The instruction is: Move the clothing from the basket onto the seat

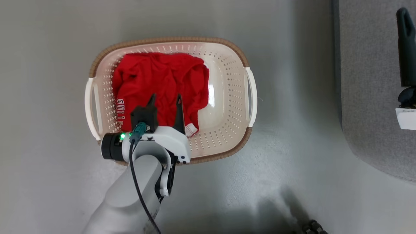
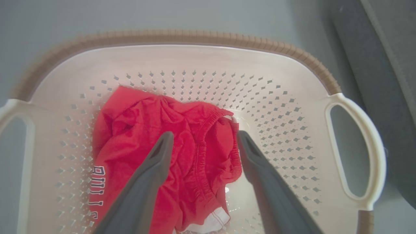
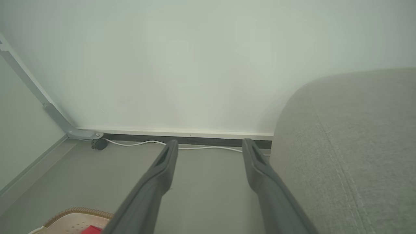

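Left gripper (image 1: 165, 97) spread over clothing (image 1: 162, 74) in basket (image 1: 229, 107), lettering (image 1: 120, 112) unreadable, right gripper (image 3: 210, 143) spread

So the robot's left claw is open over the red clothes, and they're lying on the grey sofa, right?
Not quite. The left gripper is open over the red clothing, but that clothing lies in the basket on the floor, not on the grey sofa. The left wrist view shows it best.

floor (image 1: 48, 113): smooth, grey | basket (image 1: 232, 97): stands on it, mid-view | sofa (image 1: 367, 81): on it, right of basket, apart | cable (image 3: 201, 148): white, lies along wall foot
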Controlling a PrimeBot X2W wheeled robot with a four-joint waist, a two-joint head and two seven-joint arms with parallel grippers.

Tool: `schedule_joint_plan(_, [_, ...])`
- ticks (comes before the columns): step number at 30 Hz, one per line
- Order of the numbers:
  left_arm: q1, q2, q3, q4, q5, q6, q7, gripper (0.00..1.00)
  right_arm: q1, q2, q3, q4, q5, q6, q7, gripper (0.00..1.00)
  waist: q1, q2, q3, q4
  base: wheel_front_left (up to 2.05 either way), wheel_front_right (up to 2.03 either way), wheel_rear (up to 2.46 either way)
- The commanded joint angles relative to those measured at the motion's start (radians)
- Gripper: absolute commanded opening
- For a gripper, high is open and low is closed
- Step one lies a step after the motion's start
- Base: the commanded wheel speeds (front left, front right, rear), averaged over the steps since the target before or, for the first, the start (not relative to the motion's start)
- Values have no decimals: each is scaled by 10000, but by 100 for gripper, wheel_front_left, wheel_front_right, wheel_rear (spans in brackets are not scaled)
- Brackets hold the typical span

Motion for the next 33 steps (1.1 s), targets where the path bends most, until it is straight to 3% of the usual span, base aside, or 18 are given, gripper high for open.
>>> schedule_joint_plan(1, [-58,49,129,-31,-67,86,-49,100,183,-244,64,-304,59,40,-59,100,0,0,324,-91,0,0,0])
schedule_joint_plan(8, [-1110,49,-184,1011,53,403,-49,100,-105,-304,67,-723,114,40,-59,100,0,0,997,-274,0,0,0])
schedule_joint_plan(9, [-1490,49,-113,1404,-22,729,-49,100,-159,-324,105,-913,133,40,-59,100,0,0,1241,-356,0,0,0])
schedule_joint_plan(18, [-2643,49,-40,2626,180,2216,-49,100,-352,-289,180,-1297,141,40,-59,100,0,0,1878,-588,0,0,0])
schedule_joint_plan(28, [-3407,49,-696,3873,-76,3271,-49,100,-361,-189,245,-1482,162,40,-59,100,0,0,2219,-658,0,0,0])
schedule_joint_plan(31, [-3431,49,-1103,4189,-260,3385,-47,100,-345,-201,218,-1521,197,40,-59,100,0,0,2247,-634,0,0,0])
schedule_joint_plan(33, [-3527,49,-1370,4509,-373,3222,131,100,-331,-207,202,-1547,222,40,-59,100,0,0,2245,-622,0,0,0])
